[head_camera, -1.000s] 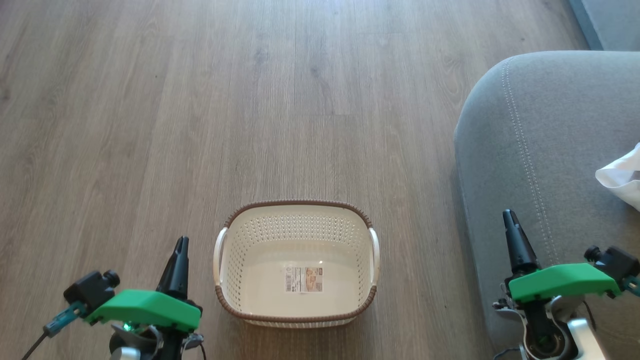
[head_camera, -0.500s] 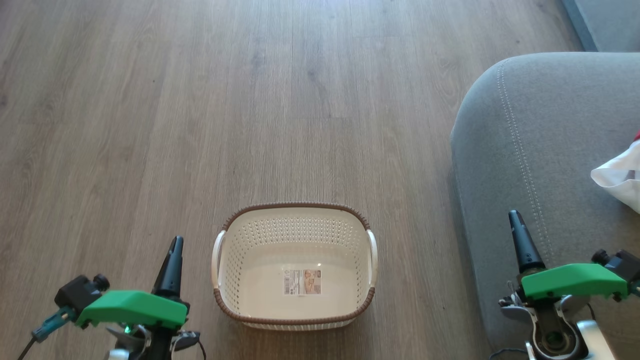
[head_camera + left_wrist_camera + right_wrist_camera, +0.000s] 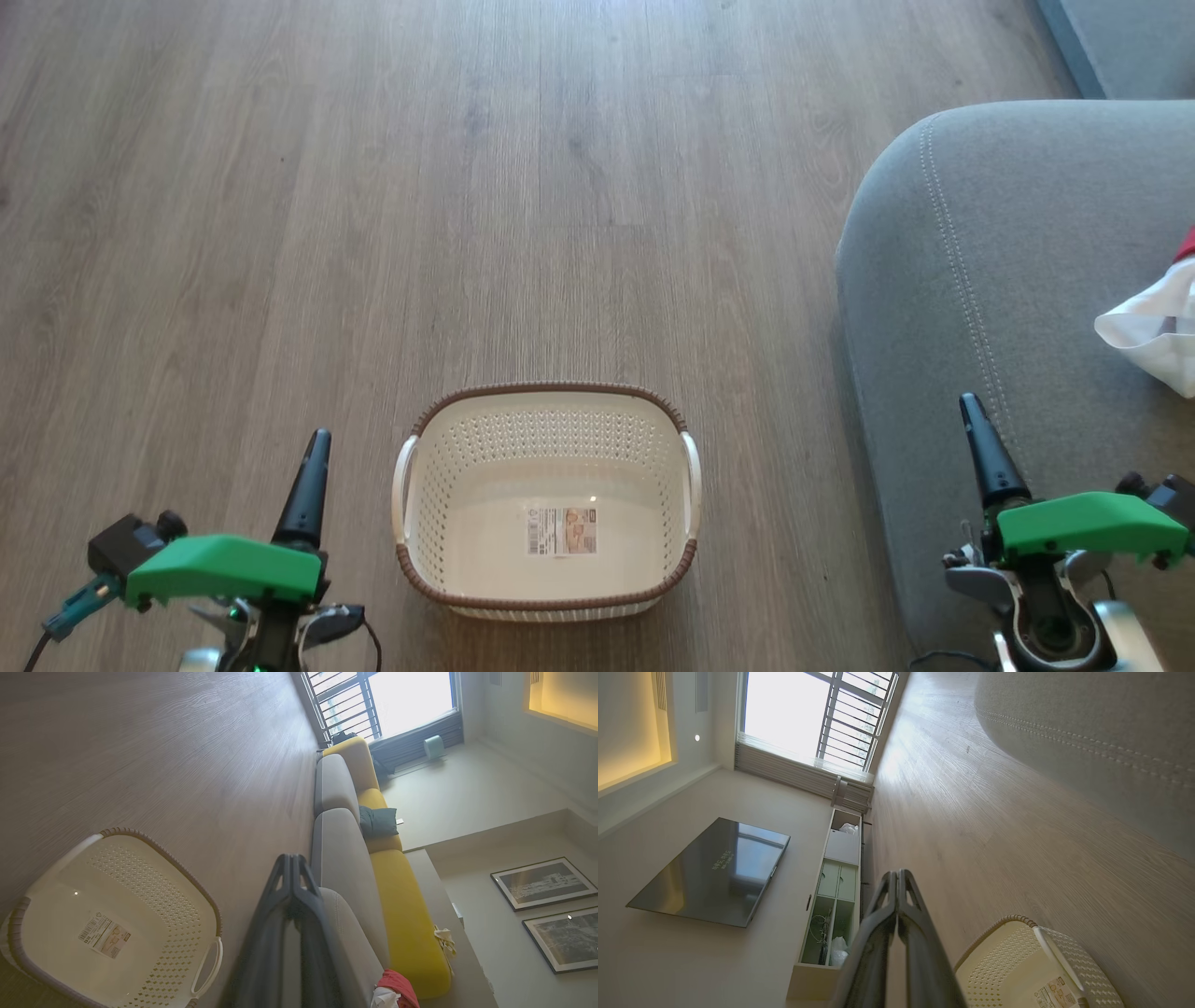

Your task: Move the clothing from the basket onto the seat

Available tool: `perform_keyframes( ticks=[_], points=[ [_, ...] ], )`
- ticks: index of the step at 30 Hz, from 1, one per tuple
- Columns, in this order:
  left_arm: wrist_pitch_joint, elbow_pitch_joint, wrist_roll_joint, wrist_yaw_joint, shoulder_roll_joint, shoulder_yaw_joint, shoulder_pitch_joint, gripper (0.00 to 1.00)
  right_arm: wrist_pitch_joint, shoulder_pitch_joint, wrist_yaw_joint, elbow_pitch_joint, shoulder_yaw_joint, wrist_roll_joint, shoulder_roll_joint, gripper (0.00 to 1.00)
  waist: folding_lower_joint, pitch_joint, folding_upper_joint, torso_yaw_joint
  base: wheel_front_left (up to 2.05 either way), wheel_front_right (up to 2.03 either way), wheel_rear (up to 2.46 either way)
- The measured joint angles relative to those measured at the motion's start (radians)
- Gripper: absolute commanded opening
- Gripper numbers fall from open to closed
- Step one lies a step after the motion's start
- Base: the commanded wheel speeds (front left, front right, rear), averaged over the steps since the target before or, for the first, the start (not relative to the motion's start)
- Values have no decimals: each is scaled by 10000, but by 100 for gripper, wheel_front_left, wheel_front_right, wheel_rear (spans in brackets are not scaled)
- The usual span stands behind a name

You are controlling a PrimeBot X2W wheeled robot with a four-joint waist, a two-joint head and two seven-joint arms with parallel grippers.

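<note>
At near left: left hand (image 3: 318,444) clenched, empty | near centre: basket (image 3: 546,387) on floor (image 3: 373,187), empty, between both hands | near right: right hand (image 3: 972,407) clenched, empty, by seat (image 3: 1008,233) | farther right: clothing (image 3: 1153,327) lies on seat, nearest right hand

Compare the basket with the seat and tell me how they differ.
The basket is cream perforated plastic with a brown rim; the seat is grey fabric with pale double stitching. The basket is far smaller than the seat. The basket holds only a label; the seat bears the clothing. Both have rounded corners.
</note>
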Motion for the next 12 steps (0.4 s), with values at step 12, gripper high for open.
perform_keyframes(
  ticks=[12],
  points=[
    [364, 82, -1390, -219, 0, 297, 0, 0, 355, 0, 0, -17, -276, 1135, 23, 0, 0, -78, 0, -75, 0, 0, 0]
  ],
)
